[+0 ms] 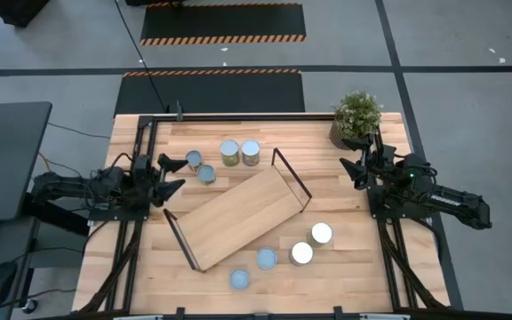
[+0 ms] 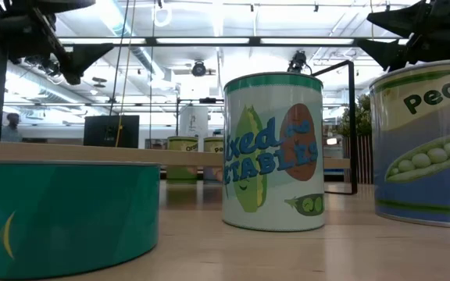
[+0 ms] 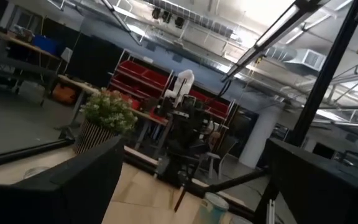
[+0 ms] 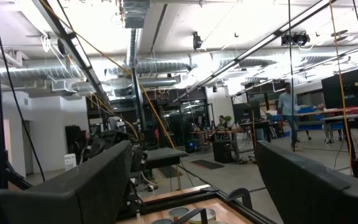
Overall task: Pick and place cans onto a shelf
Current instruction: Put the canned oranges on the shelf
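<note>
The light-wood shelf [image 1: 238,212] with black wire end frames lies slanted across the table's middle. Several cans stand on the table: two small ones [image 1: 200,167] at the far left, two olive-labelled ones [image 1: 240,153] beyond the shelf, several [image 1: 301,252] near the front right. In the low view three cans stand close, one labelled mixed vegetables [image 2: 273,152]. My left gripper [image 1: 174,176] is open and empty at the table's left, near the small cans. My right gripper [image 1: 356,169] is open and empty at the far right, by the potted plant.
A potted green plant [image 1: 356,117] stands at the table's far right corner, close to my right gripper. Black rails run along the table's left and right sides. Bare tabletop lies between the shelf and the right arm. A person stands far off in the room [image 4: 286,109].
</note>
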Tool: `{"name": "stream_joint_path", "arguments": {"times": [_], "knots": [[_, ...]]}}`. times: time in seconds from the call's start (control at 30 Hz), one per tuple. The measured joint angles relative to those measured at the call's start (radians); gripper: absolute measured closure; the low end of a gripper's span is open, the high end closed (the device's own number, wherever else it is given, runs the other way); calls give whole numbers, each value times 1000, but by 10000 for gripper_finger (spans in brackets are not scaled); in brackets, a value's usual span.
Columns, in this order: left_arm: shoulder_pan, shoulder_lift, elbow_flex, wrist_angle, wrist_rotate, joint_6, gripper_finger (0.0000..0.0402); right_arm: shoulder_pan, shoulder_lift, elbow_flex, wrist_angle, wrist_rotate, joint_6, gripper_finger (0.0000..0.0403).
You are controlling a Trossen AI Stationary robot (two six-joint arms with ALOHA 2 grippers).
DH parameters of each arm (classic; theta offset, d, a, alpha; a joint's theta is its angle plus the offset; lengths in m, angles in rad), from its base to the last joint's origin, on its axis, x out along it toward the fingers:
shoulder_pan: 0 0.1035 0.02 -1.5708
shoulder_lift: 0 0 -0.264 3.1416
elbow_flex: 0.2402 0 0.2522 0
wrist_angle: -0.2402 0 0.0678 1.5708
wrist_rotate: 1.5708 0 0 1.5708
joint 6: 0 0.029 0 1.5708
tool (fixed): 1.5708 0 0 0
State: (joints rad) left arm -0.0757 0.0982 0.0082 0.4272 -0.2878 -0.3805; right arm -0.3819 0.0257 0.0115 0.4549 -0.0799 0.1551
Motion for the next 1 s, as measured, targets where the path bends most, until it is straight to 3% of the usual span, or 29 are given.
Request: {"name": "stream_joint_path", "arguments": {"times": [0.17,0.47,1.0], "knots": [[2,38,12,-19,-8,50,8,0,0,0,0,0,0,54],[66,321,187,-120,7,65,12,0,0,0,0,0,0,54],[347,815,459,-280,307,209,12,0,0,0,113,46,11,54]]}}
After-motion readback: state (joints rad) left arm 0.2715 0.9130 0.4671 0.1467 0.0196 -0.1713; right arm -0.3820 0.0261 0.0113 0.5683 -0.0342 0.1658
